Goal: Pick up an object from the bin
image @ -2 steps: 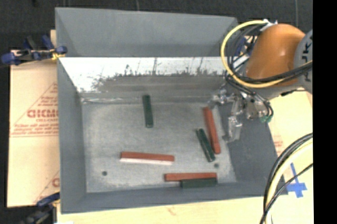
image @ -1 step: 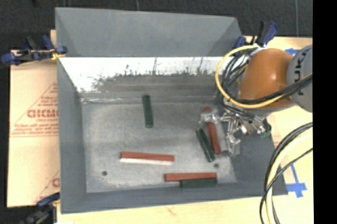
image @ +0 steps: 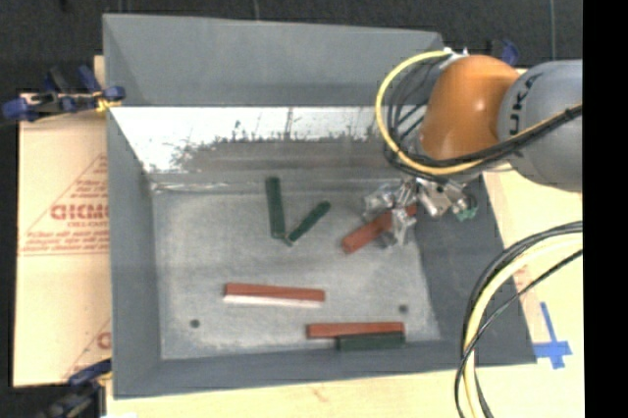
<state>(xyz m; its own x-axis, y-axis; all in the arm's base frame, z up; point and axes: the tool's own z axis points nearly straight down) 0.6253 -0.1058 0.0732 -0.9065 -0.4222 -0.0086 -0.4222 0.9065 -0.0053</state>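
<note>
1. The gripper (image: 395, 220) was down at the floor of the bin (image: 132, 259), on the right side near the back wall, under the orange wrist cover (image: 469, 107). I could not tell how far open it was, or whether it had hold of anything.
2. A short red-brown block (image: 361, 237) lay tilted on the floor. Its upper-right end was touching or tucked under the gripper, and the rest stuck out to the lower left. I judged it the likely pick.
3. Two dark green sticks, one upright (image: 275, 207) and one slanted (image: 308, 222), made a V just left of the block, apart from it.
4. A long red-brown bar (image: 274, 291) with a white strip (image: 257, 301) along its near edge lay mid-floor. Another red-brown bar (image: 354, 331) and a dark green bar (image: 371, 341) lay side by side at the front wall. All were well apart from the gripper.
5. Risk: contact looked to be at the block's very end, not its middle. An end grab could let it swing or slip out on the lift.
6. Risk: the block sat at an angle. A poorly aligned close could shove it toward the green sticks instead of clamping it.
7. Risk: the right wall was near, so a sideways correction could scrape it.
</note>
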